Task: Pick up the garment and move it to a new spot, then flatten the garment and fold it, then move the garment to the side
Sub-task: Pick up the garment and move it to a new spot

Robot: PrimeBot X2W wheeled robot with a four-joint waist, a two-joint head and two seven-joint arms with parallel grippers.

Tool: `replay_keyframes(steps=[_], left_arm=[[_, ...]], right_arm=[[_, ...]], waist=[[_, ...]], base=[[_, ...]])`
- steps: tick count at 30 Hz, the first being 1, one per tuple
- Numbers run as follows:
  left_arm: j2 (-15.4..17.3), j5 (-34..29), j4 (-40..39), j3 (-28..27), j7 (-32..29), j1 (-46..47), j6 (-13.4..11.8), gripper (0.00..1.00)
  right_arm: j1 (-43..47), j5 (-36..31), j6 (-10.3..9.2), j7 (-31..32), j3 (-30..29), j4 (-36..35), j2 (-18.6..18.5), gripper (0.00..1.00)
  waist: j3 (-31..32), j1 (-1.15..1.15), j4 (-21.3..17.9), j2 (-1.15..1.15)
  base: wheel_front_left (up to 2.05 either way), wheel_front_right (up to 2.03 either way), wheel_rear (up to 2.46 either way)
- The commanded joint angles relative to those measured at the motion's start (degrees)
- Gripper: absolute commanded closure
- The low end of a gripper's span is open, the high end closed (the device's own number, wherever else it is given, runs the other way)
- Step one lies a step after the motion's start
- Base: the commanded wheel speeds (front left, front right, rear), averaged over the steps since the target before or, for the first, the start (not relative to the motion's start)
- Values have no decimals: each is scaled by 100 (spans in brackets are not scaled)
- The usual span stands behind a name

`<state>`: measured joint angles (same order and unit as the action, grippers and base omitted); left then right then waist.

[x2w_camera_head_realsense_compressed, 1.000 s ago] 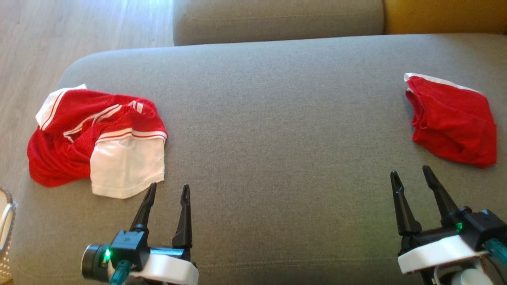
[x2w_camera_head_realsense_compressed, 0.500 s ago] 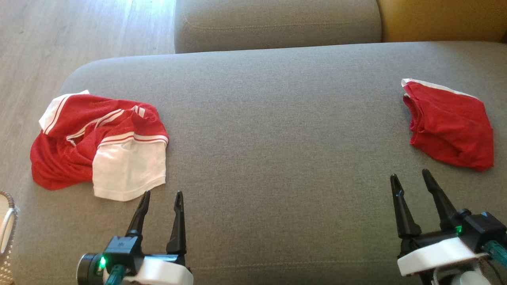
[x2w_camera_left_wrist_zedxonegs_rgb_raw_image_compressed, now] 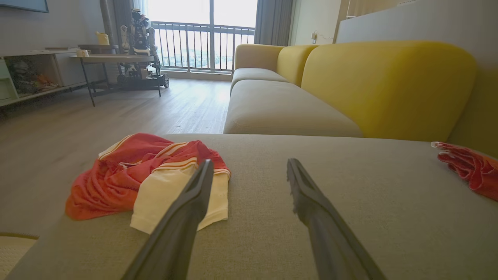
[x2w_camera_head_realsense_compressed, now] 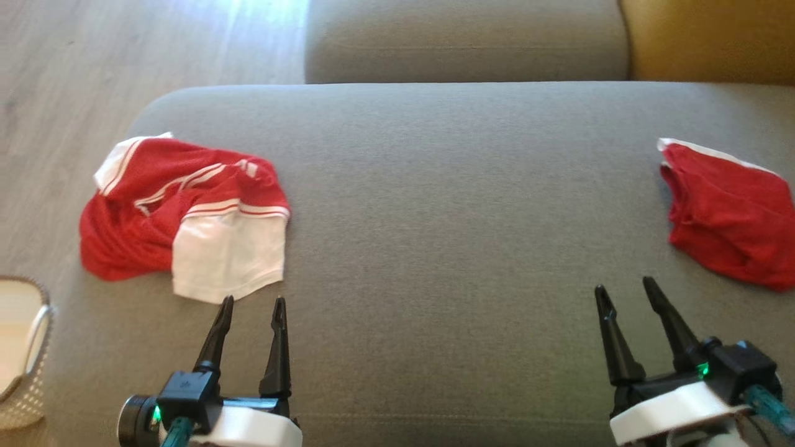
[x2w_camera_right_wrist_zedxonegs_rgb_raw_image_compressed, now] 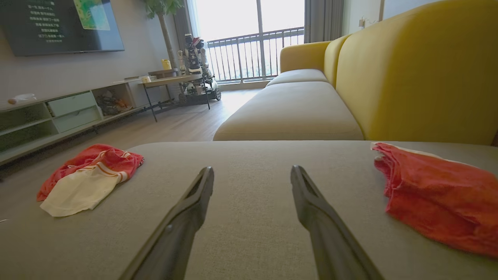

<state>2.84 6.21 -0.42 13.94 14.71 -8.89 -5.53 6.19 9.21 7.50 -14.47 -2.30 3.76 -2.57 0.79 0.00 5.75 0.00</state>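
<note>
A crumpled red and white garment [x2w_camera_head_realsense_compressed: 186, 211] lies at the left end of the grey sofa cushion [x2w_camera_head_realsense_compressed: 435, 217]. My left gripper [x2w_camera_head_realsense_compressed: 253, 301] is open and empty, its tips just short of the garment's white near edge. In the left wrist view the garment [x2w_camera_left_wrist_zedxonegs_rgb_raw_image_compressed: 148, 179] sits behind the left finger of the open gripper [x2w_camera_left_wrist_zedxonegs_rgb_raw_image_compressed: 249, 161]. A second, plain red garment [x2w_camera_head_realsense_compressed: 733, 214] lies at the right end. My right gripper [x2w_camera_head_realsense_compressed: 624, 285] is open and empty, a little to the near left of it. The right wrist view shows both garments [x2w_camera_right_wrist_zedxonegs_rgb_raw_image_compressed: 87, 173] [x2w_camera_right_wrist_zedxonegs_rgb_raw_image_compressed: 435, 194] flanking the open gripper [x2w_camera_right_wrist_zedxonegs_rgb_raw_image_compressed: 252, 168].
A woven basket [x2w_camera_head_realsense_compressed: 25, 347] stands on the floor past the cushion's left end. Wooden floor [x2w_camera_head_realsense_compressed: 124, 56] lies beyond the left edge. Another grey cushion [x2w_camera_head_realsense_compressed: 466, 43] and a yellow backrest [x2w_camera_head_realsense_compressed: 708, 37] border the far side. The cushion's middle is bare fabric.
The whole head view has shifted, so the camera moved. My left gripper has drawn slightly back and left, its tips now in line with the garment's white edge. Both grippers stay open.
</note>
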Motion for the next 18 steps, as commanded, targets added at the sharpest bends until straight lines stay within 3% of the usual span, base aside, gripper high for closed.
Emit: replay_keyframes(steps=[1, 12, 18], left_arm=[[4, 34, -213, -219, 29, 138, -25, 0], [4, 36, -247, -286, 29, 57, -140, 0], [4, 89, -279, -361, 29, 35, -243, 0]], right_arm=[[-88, -19, -1, -52, 188, -229, -31, 0], [-29, 132, -1, -52, 482, -276, -31, 0], [-60, 61, -1, -52, 562, -267, -31, 0]], waist=[[11, 0, 198, 0], [-20, 0, 1072, 0], [-68, 0, 1328, 0]], base=[[0, 0, 0], [0, 0, 0], [0, 0, 0]])
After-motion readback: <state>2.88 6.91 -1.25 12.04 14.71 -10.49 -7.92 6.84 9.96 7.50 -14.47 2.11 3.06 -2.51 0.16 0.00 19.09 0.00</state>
